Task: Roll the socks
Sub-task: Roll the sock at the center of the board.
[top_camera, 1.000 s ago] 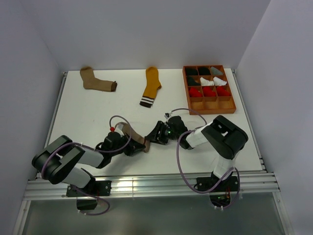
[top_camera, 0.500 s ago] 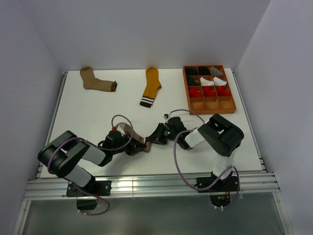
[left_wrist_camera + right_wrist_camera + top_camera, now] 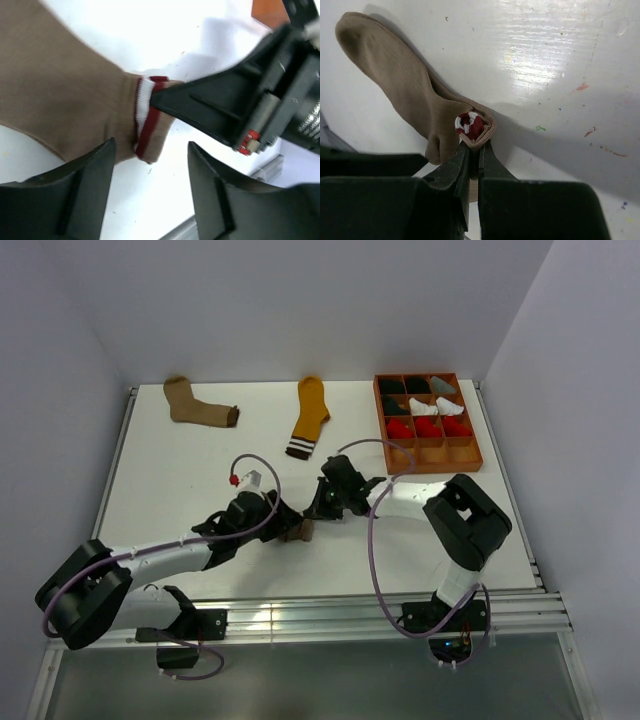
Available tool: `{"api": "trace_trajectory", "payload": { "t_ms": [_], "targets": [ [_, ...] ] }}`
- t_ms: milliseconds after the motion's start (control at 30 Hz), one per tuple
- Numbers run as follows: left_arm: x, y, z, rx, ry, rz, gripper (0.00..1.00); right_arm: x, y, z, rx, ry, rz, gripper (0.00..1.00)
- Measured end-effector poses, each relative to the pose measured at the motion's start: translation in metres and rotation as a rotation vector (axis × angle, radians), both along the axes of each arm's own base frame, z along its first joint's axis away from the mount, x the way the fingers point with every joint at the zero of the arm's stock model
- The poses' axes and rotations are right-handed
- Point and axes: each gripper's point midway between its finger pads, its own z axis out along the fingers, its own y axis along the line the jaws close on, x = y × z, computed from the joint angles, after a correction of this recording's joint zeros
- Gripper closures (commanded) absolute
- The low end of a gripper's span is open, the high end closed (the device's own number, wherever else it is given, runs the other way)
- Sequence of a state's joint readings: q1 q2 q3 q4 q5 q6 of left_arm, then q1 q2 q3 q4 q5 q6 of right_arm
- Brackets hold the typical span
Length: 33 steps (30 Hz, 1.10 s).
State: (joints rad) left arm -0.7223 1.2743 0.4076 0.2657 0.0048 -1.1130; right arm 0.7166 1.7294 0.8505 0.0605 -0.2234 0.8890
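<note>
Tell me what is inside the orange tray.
The orange tray holds rolled socks in its three far rows: black bundles, a grey bundle, white bundles, red bundles. Its nearest row is bare. Anything beneath them is hidden.

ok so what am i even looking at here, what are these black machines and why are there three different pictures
They are two robot arms, the left arm and the right arm, bolted at the near edge of a white table. The wide picture comes from a fixed camera above and behind them. Each close-up comes from a small camera on one arm's wrist, so that arm's own fingers show.

On the table lie a tan sock with a dark cuff, a mustard yellow sock with a striped cuff and an orange compartment tray holding rolled sock bundles. Between the arms is a light brown sock with a red-white striped cuff. The right pincer is shut on that cuff. The left pincer is open close by, gripping nothing.
</note>
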Motion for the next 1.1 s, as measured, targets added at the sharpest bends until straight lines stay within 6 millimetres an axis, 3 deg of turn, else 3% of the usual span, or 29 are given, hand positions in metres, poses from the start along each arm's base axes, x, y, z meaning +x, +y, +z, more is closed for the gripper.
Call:
{"api": "trace_trajectory", "payload": {
  "t_ms": [100,267,533,733,867,900,967,1033,1100],
  "targets": [
    [-0.004,-0.011,0.015,0.088,-0.092,-0.02,0.31,0.002,-0.001,0.005,-0.078,0.004,-0.002,1.0],
    [-0.017,-0.034,0.026,0.24,-0.215,-0.071,0.34,0.002,0.0,0.006,-0.207,0.033,0.003,1.0],
    [-0.021,-0.045,-0.003,0.518,-0.3,-0.101,0.38,-0.005,-0.005,-0.004,-0.302,0.089,0.014,1.0],
    [-0.017,-0.049,-0.018,0.635,-0.323,-0.112,0.43,-0.006,-0.006,-0.004,-0.309,0.098,0.016,1.0],
    [-0.02,-0.051,-0.029,0.683,-0.321,-0.121,0.56,-0.008,-0.007,-0.005,-0.311,0.107,0.019,1.0],
    [-0.02,-0.051,-0.03,0.693,-0.322,-0.115,0.63,-0.008,-0.007,-0.005,-0.313,0.111,0.018,1.0],
    [-0.018,-0.049,-0.03,0.708,-0.318,-0.102,0.88,-0.008,-0.007,-0.006,-0.31,0.116,0.017,1.0],
    [-0.019,-0.049,-0.029,0.716,-0.314,-0.096,0.99,-0.008,-0.007,-0.006,-0.306,0.118,0.019,1.0],
    [-0.019,-0.048,-0.029,0.719,-0.312,-0.095,1.0,-0.008,-0.006,-0.006,-0.3,0.118,0.02,1.0]
  ]
}}
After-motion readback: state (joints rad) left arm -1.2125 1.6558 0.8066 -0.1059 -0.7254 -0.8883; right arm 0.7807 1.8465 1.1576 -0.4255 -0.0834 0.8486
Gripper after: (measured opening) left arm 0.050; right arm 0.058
